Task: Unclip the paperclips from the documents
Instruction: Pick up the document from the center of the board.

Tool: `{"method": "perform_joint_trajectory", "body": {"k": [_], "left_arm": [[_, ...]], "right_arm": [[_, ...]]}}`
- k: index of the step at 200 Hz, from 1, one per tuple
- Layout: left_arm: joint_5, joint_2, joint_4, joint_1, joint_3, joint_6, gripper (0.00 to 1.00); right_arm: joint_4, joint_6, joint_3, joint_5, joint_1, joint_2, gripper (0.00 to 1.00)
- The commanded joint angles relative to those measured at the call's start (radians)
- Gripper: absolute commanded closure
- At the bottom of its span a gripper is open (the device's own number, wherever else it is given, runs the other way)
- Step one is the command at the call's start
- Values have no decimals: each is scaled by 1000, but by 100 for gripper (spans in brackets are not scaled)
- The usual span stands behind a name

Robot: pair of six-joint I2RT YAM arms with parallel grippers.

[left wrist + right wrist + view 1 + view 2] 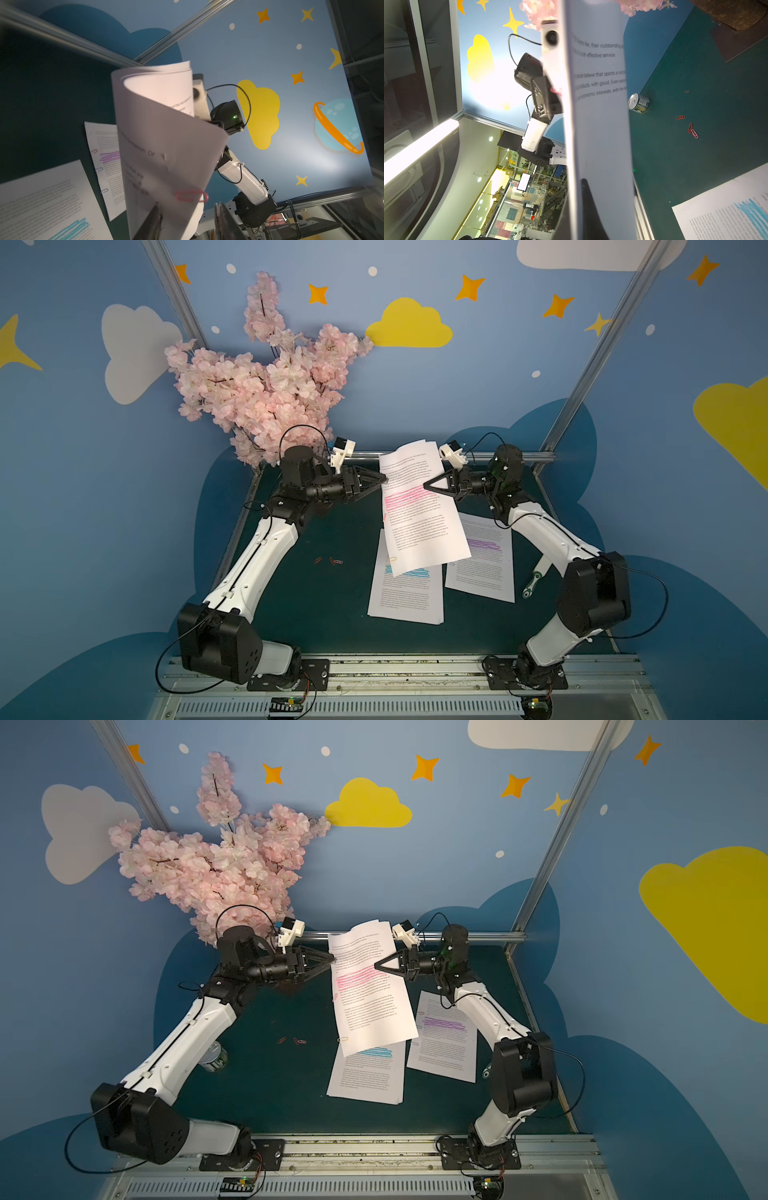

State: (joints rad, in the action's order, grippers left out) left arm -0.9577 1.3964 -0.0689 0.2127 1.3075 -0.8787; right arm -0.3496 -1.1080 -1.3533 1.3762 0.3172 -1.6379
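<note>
At frame centre in both top views, right gripper [425, 486] is seen clamped shut on the right edge of the pink-band document [419, 514], which is held raised and tilted above the mat [316, 605]. Opposite, left gripper [384, 480] is placed at that sheet's left edge; in the left wrist view its fingers [152, 223] are seen parted, sheet edge between them, not clamped on it. A pink paperclip [191, 196] is clipped on that edge just ahead of the fingers. Lower centre, blue-band document [405, 593] is laid flat, partly covered in view by the raised sheet; purple-band document [482, 568] is laid right of it, edge clips [99, 169] attached. Left of centre on the mat, loose red paperclips [336, 561] are scattered.
</note>
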Motion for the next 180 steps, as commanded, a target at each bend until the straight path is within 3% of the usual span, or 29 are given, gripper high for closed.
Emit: {"method": "perform_joint_trajectory", "body": {"k": [1,55,80,109,159,173,180], "left_arm": [[26,1,-191,5,49,169,49],[110,6,-316,48,36,282,26],[195,-11,-409,57,18,381,23],[162,-7,-337,70,-36,355,21],[103,-44,-46,82,-119,177,49],[100,-59,-1,81,-141,152,67],[107,-67,4,80,-152,149,71]], "right_arm": [[262,204,-20,39,-8,23,100],[260,189,-43,43,-10,10,100],[256,180,-48,44,-7,16,100],[253,167,-48,44,2,23,100],[245,154,-46,44,3,17,100],[231,144,-50,49,2,13,100],[220,135,-51,52,0,12,100]]}}
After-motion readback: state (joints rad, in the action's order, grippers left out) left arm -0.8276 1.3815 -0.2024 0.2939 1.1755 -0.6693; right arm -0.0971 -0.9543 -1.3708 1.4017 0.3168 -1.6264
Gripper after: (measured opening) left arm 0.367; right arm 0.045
